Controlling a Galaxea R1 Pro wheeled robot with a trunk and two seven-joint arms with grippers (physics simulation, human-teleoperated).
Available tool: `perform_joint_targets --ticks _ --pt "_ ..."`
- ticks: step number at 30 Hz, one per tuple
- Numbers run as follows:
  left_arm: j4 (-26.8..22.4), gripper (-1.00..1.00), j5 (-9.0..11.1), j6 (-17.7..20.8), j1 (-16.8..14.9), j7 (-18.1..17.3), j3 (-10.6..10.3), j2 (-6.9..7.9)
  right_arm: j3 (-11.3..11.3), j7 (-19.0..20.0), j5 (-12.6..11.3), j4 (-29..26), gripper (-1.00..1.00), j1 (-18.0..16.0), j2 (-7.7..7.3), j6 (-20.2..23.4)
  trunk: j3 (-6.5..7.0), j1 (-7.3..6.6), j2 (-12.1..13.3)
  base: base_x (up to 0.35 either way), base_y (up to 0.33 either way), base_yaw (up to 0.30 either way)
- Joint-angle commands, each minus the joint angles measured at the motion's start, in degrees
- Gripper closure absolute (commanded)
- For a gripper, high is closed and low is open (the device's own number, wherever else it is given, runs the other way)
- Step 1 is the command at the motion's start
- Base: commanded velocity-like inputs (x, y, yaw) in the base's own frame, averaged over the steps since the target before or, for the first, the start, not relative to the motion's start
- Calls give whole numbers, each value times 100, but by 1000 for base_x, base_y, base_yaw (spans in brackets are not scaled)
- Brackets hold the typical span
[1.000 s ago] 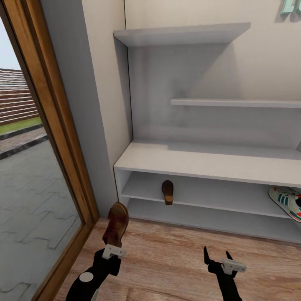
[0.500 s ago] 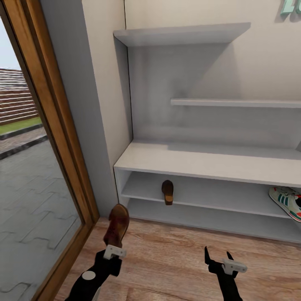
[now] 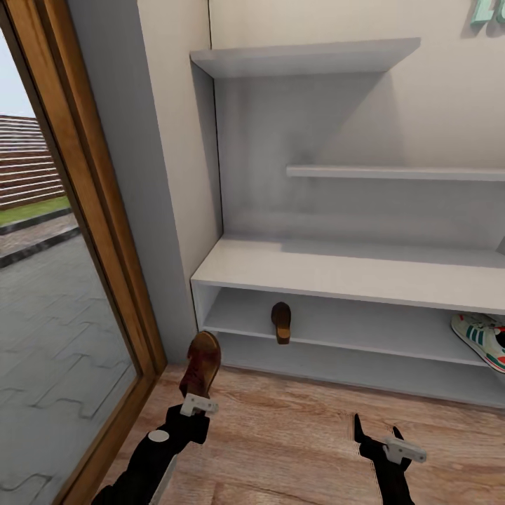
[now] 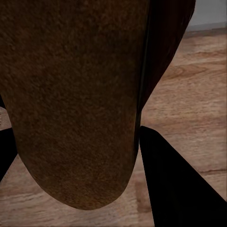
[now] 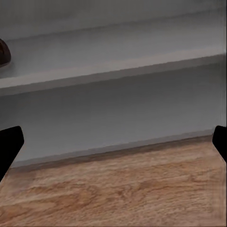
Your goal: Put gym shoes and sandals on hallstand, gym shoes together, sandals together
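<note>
My left gripper (image 3: 194, 403) is shut on a brown sandal (image 3: 200, 363), held toe-up above the corridor floor (image 3: 280, 435) in front of the hallstand's (image 3: 337, 270) left end. Up close in the left wrist view, the sandal's tan sole (image 4: 71, 94) sits between the black fingers (image 4: 175, 179). The other sandal (image 3: 281, 322) rests on the rack's middle shelf, and its toe (image 5: 4, 52) shows in the right wrist view. A gym shoe (image 3: 482, 340) lies on the same shelf at the right edge. My right gripper (image 3: 375, 429) hangs open and empty over the floor.
A wood-framed glass door (image 3: 91, 231) stands at the left, close to my left arm. Two staggered wall shelves (image 3: 308, 56) hang above the bench top. Teal letters (image 3: 487, 14) show at the top right.
My left gripper has carried the sandal slightly right and forward toward the rack. My right gripper has drifted a little lower and to the right. The shoes on the shelf have not moved.
</note>
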Motion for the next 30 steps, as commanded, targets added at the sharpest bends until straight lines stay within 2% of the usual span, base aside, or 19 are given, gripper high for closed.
perform_joint_targets --ticks 1,6,7,23,30 --pt "0 100 -17 33 -33 -6 -4 -5 11 1 -33 0 -100 1 -33 0 0 0 0 -24 0 0" --pt "-7 100 -20 191 -174 7 -10 -20 11 4 -239 0 -100 1 -194 0 0 0 0 -186 0 0" --pt "-7 100 -20 405 -174 8 -10 -20 11 5 -1297 0 -100 1 -217 0 0 0 0 -288 0 0" --pt "-7 100 -26 406 -175 11 -11 -14 11 8 -1306 0 -100 1 -243 0 0 0 0 -327 0 0" --pt "-8 100 -27 406 -175 3 -11 -14 11 8 -1306 0 -100 1 -246 0 0 0 0 -72 0 0"
